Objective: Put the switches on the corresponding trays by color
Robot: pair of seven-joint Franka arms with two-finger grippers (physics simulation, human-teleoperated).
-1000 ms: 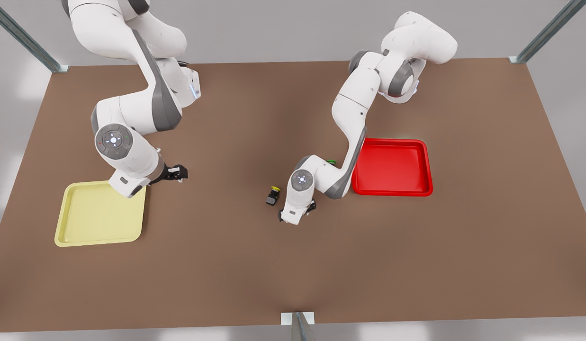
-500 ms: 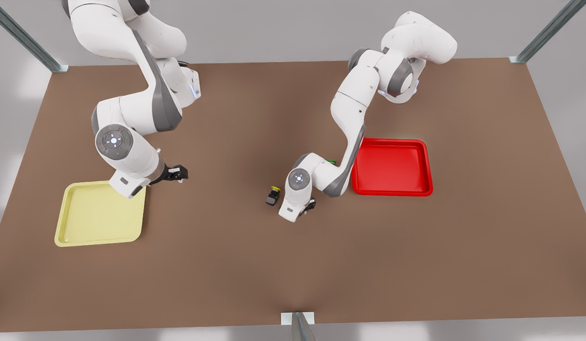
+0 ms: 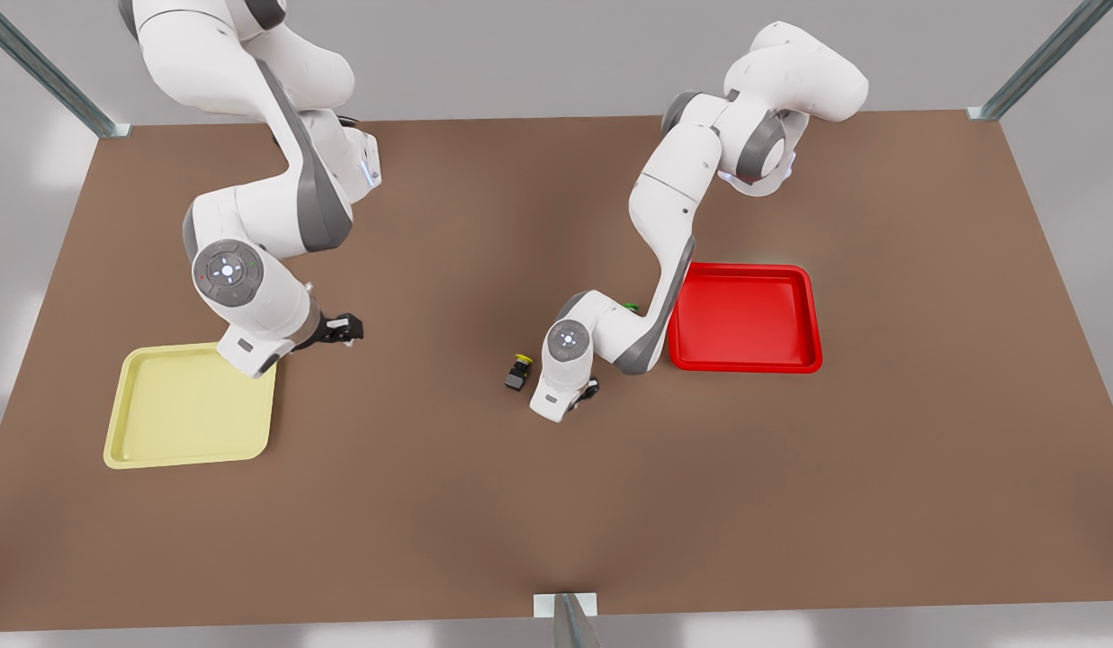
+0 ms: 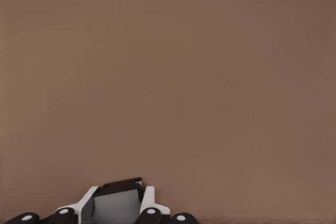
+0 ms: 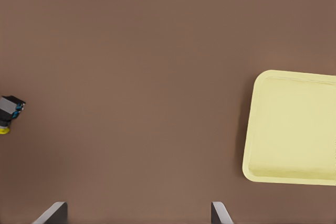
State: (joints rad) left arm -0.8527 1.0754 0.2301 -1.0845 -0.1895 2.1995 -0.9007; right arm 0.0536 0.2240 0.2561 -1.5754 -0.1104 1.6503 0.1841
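Observation:
The yellow-capped switch (image 3: 518, 371) (image 5: 9, 113) lies on its side on the brown table, mid-scene. Just to its right in the front view, my left gripper (image 3: 590, 390) (image 4: 118, 203) is low over the table and shut on a dark boxy switch body (image 4: 116, 199) whose cap is hidden. The red-capped switch is otherwise out of sight. My right gripper (image 3: 345, 329) (image 5: 134, 211) hangs open and empty beside the far right corner of the pale yellow tray (image 3: 187, 405) (image 5: 294, 129). The red tray (image 3: 745, 315) sits behind the left arm, with nothing in it.
A green cap (image 3: 630, 308) peeks out behind the left arm's forearm, next to the red tray's left rim. Metal frame posts (image 3: 565, 621) stand at the table's corners and at the middle of its front edge. Bare table stretches between the two trays.
The left arm's wrist has shifted slightly toward the yellow switch. The right arm has edged a little to the front view's right and nearer the front edge. Switch and trays stay put.

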